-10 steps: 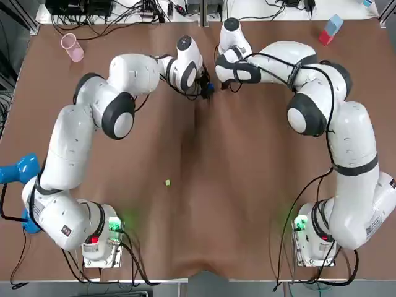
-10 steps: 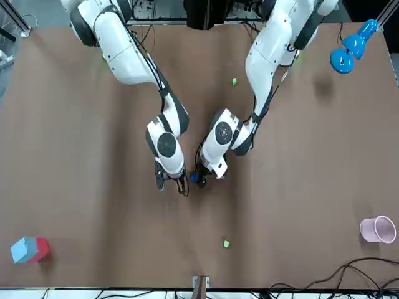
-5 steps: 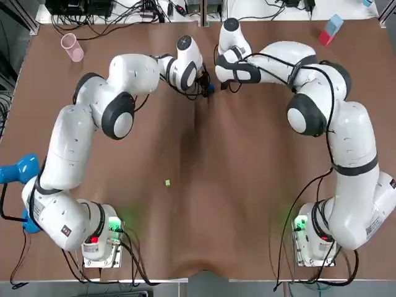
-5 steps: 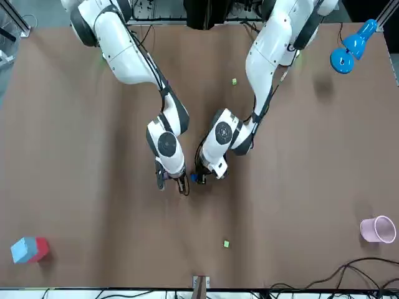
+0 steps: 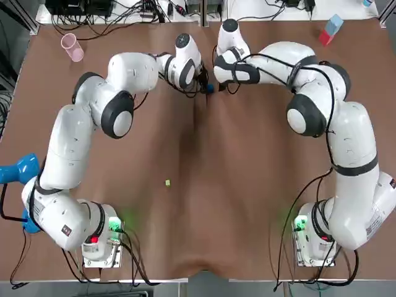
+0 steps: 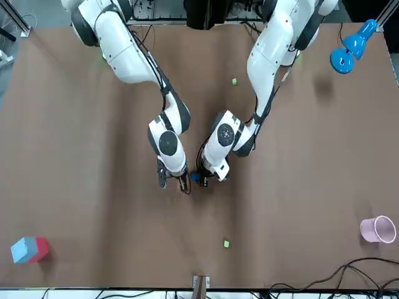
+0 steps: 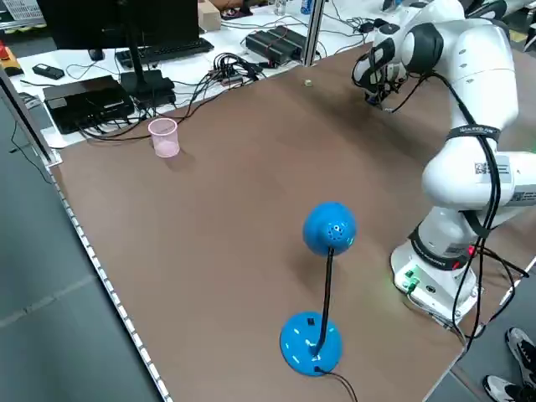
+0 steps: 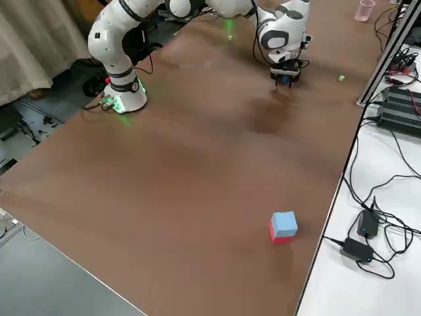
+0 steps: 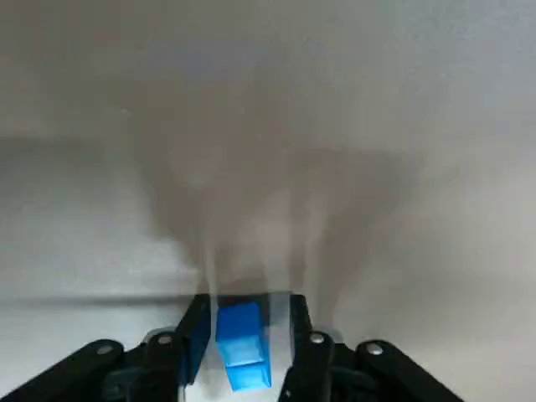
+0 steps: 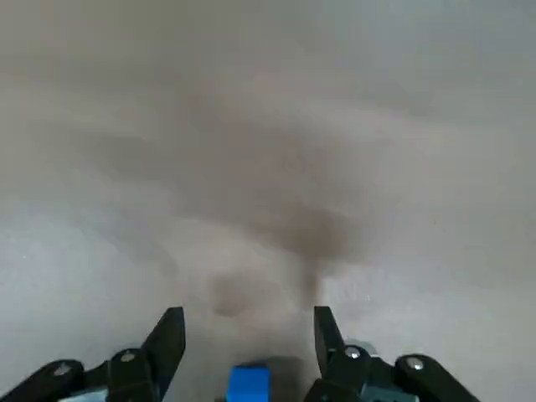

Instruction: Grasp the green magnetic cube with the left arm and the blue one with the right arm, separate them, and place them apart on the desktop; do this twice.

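A blue cube [image 5: 210, 88] sits at the far middle of the table, between the two grippers. My left gripper [image 5: 203, 85] has its fingers close on either side of the blue cube [image 9: 241, 339], and no green shows there. My right gripper [image 5: 218, 85] faces it, open, and the blue cube [image 10: 249, 383] lies low between its spread fingers [image 10: 167, 335]. In the front view the blue cube [image 6: 195, 179] lies between the left gripper [image 6: 204, 180] and the right gripper [image 6: 185, 185]. One small green cube [image 5: 167, 182] lies loose nearer the bases, another green cube [image 6: 225, 244] near the far edge.
A pink cup [image 5: 72, 47] stands at the far left. A blue-and-red block [image 5: 330, 29] sits at the far right corner. A blue desk lamp [image 7: 327, 230] stands at the table's left edge near the left base.
Both grippers have crept a little to the left. The blue cube stays between them.
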Tool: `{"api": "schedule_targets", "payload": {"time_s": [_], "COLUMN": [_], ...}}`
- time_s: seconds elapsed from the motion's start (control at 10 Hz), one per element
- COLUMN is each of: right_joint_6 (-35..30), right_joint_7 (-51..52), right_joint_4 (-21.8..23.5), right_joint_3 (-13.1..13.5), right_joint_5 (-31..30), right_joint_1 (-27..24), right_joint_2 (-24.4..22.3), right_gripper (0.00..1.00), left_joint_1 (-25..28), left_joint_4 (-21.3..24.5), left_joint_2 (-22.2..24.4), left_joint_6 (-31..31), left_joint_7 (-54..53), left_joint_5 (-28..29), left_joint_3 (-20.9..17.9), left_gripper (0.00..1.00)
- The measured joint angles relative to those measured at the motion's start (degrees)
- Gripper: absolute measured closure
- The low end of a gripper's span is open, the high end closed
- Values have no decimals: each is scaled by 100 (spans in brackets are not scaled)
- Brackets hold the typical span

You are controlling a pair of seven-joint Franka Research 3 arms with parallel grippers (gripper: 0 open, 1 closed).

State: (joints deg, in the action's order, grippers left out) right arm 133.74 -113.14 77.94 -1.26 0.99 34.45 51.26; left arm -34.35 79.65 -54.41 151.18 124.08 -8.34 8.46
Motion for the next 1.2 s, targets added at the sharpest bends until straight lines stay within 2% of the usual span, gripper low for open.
{"api": "schedule_targets", "payload": {"time_s": [0.3,0.5,0.6,0.7,1.2], "right_joint_6": [0,2,3,3,6], "right_joint_7": [-24,-34,-39,-45,-173], "right_joint_4": [0,0,0,-1,-2], "right_joint_3": [-12,-12,-13,-13,-41], "right_joint_5": [0,0,0,0,2], "right_joint_1": [9,8,8,8,11], "right_joint_2": [0,0,0,0,4], "right_gripper": [29,29,29,29,29], "left_joint_1": [-1,-8,-10,-21,40], "left_joint_4": [0,0,0,0,-15], "left_joint_2": [0,2,6,12,13], "left_joint_6": [-1,-5,-26,-46,-41], "left_joint_7": [0,0,-1,-6,-106], "left_joint_5": [0,0,0,1,4], "left_joint_3": [0,2,7,8,-36], "left_gripper": [56,61,66,77,77]}}
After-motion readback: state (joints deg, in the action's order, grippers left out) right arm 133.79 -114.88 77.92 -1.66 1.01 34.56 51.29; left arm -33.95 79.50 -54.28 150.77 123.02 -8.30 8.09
